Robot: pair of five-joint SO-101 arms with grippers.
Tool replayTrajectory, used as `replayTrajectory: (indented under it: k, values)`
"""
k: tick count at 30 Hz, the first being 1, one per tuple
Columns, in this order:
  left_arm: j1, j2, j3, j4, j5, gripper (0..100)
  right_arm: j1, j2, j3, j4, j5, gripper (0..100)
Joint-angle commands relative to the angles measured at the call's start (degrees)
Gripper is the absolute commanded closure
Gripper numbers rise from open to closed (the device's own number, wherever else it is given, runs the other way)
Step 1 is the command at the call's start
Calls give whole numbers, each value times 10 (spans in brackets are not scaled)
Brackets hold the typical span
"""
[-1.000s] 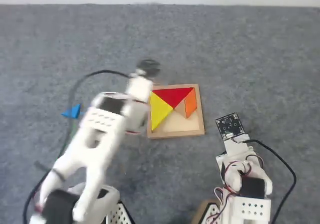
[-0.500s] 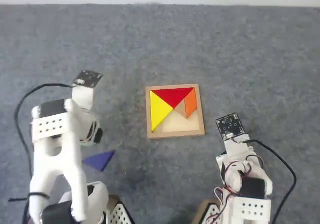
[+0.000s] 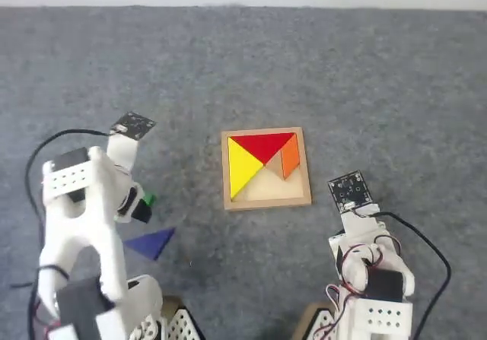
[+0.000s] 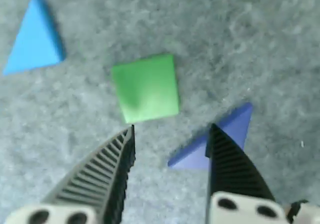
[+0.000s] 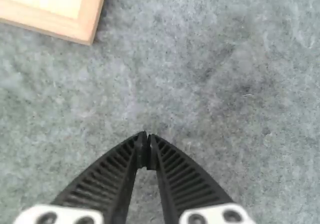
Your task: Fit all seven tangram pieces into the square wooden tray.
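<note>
One tray point(image 3: 268, 203) holds four pieces (red triangle point(image 3: 262, 145), yellow triangle point(image 3: 241, 168), orange piece point(image 3: 291, 157), small tan triangle); three more lie ahead of the left end effector point(image 4: 171, 129): light blue triangle point(image 4: 35, 38), dark blue triangle point(image 4: 237, 122), green square point(image 4: 146, 87).

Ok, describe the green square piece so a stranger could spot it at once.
From the square wooden tray, look across the grey carpet to the left gripper. Just beyond that open gripper, the flat green square piece lies between a light blue triangle and a dark blue triangle. It alone is green and four-sided.
</note>
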Motion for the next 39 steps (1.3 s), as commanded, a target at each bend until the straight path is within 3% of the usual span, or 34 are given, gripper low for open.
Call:
replayTrajectory:
  k: [1,5,14,26,34,39]
  values:
    - [16,31,-10,-64,11,767,-2,-9,10,0,4,991]
    - [-4,62,-15,-112,17,766,-1,-9,10,0,4,991]
    - [-5,192,-73,-118,18,774,-1,-9,10,0,4,991]
    - [-4,155,-65,-98,18,978,-2,-9,10,0,4,991]
    - [40,25,-65,-6,31,970,-2,-9,10,0,4,991]
    - [44,7,-65,-7,51,878,-2,-9,10,0,4,991]
